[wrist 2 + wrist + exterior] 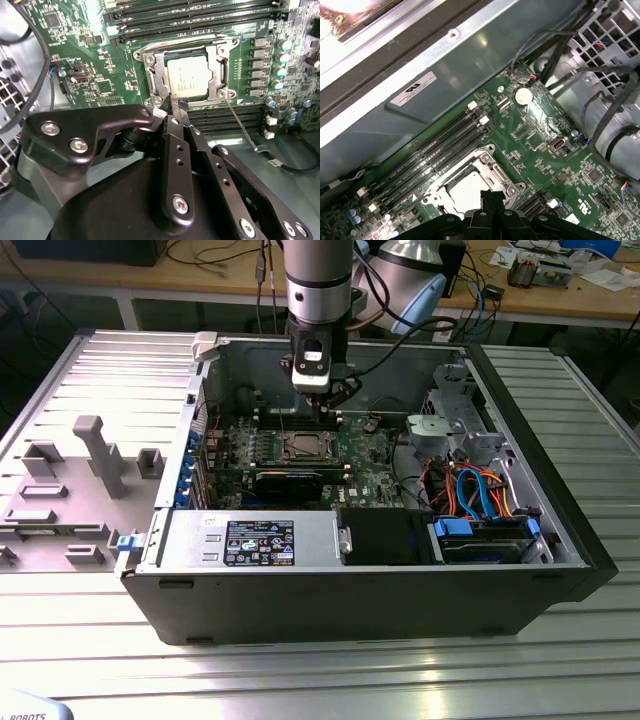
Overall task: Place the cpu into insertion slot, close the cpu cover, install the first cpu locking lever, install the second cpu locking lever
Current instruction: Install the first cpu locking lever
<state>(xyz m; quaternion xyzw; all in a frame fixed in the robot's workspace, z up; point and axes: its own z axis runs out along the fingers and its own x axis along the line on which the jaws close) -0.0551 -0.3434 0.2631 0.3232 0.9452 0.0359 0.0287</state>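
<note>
The cpu point(189, 75), a silver-topped square, lies in the insertion slot point(491, 154) on the green motherboard point(100, 65). Flat over it lies the cpu cover point(159, 75), a silver frame around the chip. My gripper point(178, 106) hangs just above the socket's edge with its black fingers point(172, 145) shut together and nothing visible between them. In the exterior view the gripper point(327, 412) is over the far side of the socket point(305, 448). A thin wire locking lever point(241, 124) sticks out free from one socket corner. The first wrist view has the fingertips point(492, 196) over the chip point(467, 189).
Long black memory slots point(200, 15) flank the socket. A black expansion card point(290, 480) and the power supply point(250, 538) sit nearer the camera. Orange and blue cables point(480, 495) fill the exterior view's right. The case walls point(215, 360) ring everything. A grey fixture point(95, 455) stands outside.
</note>
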